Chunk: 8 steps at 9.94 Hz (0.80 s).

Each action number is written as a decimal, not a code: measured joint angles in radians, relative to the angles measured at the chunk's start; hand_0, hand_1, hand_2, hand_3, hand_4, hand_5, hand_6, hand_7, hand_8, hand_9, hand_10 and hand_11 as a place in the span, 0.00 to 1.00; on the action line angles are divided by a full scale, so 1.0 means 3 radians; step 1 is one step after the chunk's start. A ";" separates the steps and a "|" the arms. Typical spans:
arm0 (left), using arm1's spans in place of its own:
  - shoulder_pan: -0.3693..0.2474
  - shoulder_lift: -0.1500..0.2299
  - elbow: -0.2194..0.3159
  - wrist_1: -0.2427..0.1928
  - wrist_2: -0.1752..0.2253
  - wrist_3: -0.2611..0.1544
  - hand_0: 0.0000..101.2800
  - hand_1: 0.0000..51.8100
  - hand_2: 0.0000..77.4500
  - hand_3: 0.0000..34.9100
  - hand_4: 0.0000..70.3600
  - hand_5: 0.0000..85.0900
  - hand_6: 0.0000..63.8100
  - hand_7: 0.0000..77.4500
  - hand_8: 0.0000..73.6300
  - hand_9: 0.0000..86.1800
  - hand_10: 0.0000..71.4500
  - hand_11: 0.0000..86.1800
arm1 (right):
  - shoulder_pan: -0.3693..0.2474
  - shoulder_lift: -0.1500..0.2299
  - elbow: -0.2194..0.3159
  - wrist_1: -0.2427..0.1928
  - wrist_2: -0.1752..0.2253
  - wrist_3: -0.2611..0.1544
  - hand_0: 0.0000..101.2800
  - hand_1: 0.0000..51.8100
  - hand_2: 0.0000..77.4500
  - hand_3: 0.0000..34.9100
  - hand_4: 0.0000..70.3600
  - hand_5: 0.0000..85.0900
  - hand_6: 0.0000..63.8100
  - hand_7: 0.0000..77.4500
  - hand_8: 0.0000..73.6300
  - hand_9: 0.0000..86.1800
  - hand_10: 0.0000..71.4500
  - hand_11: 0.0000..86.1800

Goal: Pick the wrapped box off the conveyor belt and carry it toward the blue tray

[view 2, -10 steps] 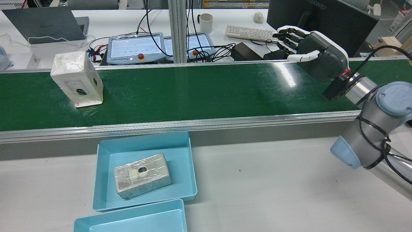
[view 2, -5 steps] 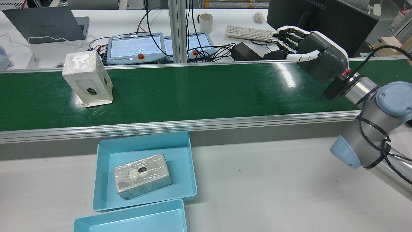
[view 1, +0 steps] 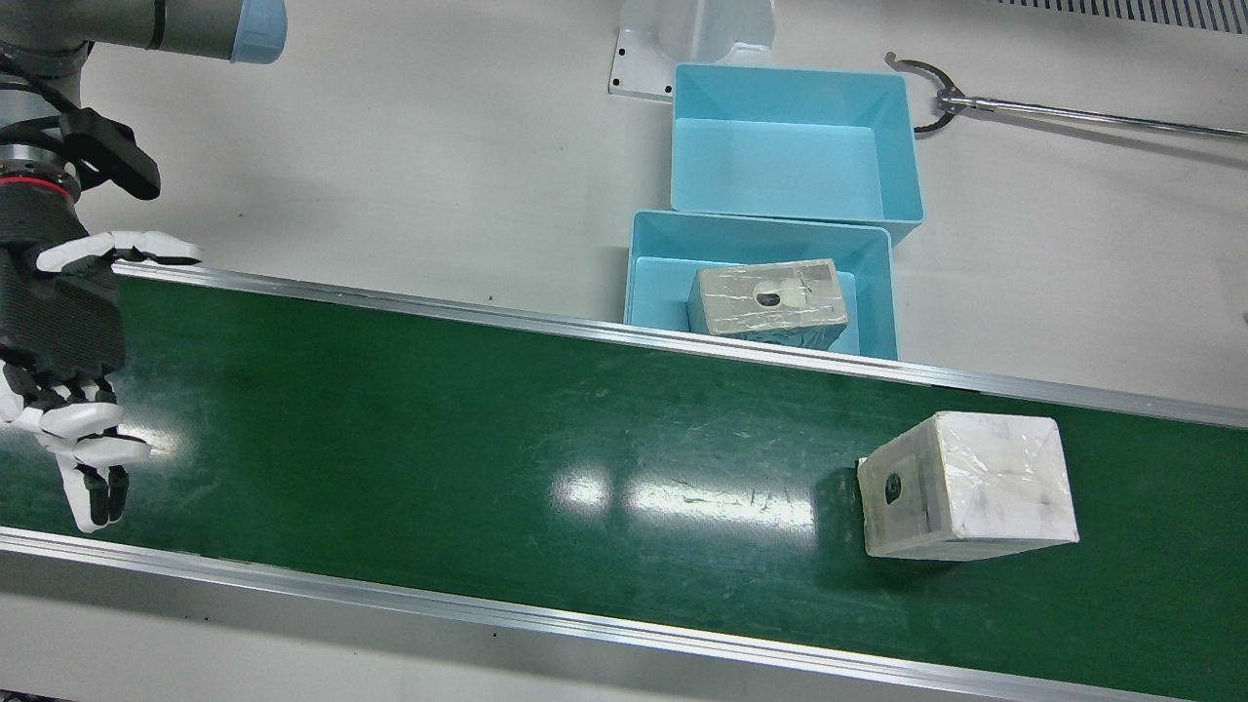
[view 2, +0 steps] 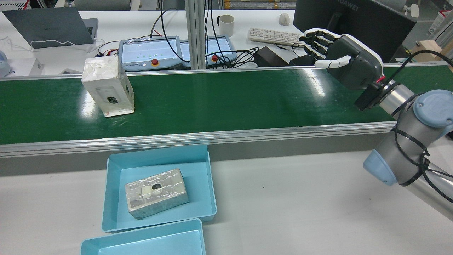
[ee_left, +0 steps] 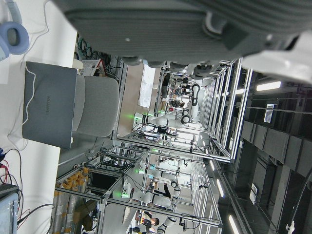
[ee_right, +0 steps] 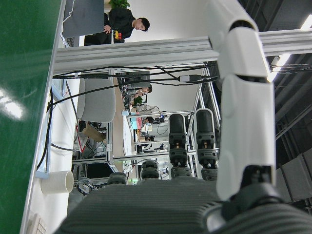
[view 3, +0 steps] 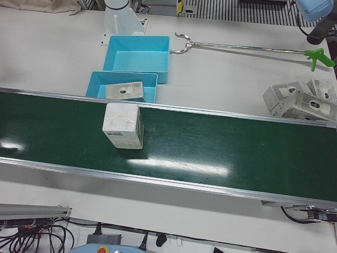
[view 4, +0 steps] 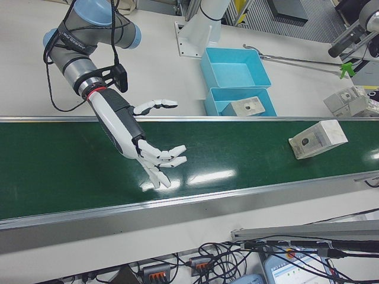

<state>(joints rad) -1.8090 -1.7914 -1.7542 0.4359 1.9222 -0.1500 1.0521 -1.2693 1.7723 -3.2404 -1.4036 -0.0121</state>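
Note:
The wrapped box [view 2: 108, 86], white with a dark round mark on one face, stands on end on the green conveyor belt [view 2: 230, 102], left of centre in the rear view; it also shows as box [view 1: 965, 487], box [view 3: 124, 126] and box [view 4: 317, 139]. My right hand [view 2: 339, 58] hovers open over the belt's far right end, well apart from the box; it also shows as hand [view 1: 58, 370] and hand [view 4: 136, 139]. A blue tray [view 2: 109, 198] in front of the belt holds another wrapped box [view 2: 155, 193]. Only the palm [ee_left: 185, 29] of my left hand is seen.
A second, empty blue tray [view 1: 790, 136] sits in front of the first. A long reach-grabber tool [view 3: 242, 48] and several wrapped boxes [view 3: 295, 100] lie on the white table. Beyond the belt are a laptop [view 2: 49, 26], teach pendants [view 2: 148, 53], a mug [view 2: 225, 24] and a keyboard [view 2: 272, 35].
The wrapped box has travelled along the belt toward the right in the rear view. My right hand has stayed in place, still open.

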 joint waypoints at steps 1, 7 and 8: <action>0.0000 0.0000 0.0000 0.0000 0.0000 0.0000 0.00 0.00 0.01 0.00 0.00 0.01 0.00 0.00 0.00 0.00 0.00 0.00 | -0.0010 0.0011 -0.0002 0.0001 0.0001 -0.0007 0.49 0.32 0.25 0.27 0.25 0.38 0.12 0.35 0.01 0.09 0.00 0.02; 0.0000 0.0000 0.0000 0.0000 0.0000 0.0000 0.00 0.00 0.01 0.00 0.00 0.01 0.00 0.00 0.00 0.00 0.00 0.00 | -0.0095 0.0226 -0.0009 -0.0267 0.0051 -0.0054 0.57 0.45 0.25 0.27 0.29 0.39 0.14 0.37 0.00 0.09 0.01 0.06; 0.0000 0.0000 0.0000 0.0000 0.0000 0.0000 0.00 0.00 0.01 0.00 0.00 0.01 0.00 0.00 0.00 0.00 0.00 0.00 | -0.0109 0.0350 -0.0020 -0.0486 0.0059 -0.0058 0.55 0.39 0.26 0.27 0.30 0.40 0.16 0.39 0.02 0.09 0.01 0.02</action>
<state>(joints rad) -1.8090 -1.7914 -1.7542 0.4359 1.9223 -0.1500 1.0195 -1.1644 1.7664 -3.3863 -1.3860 -0.0294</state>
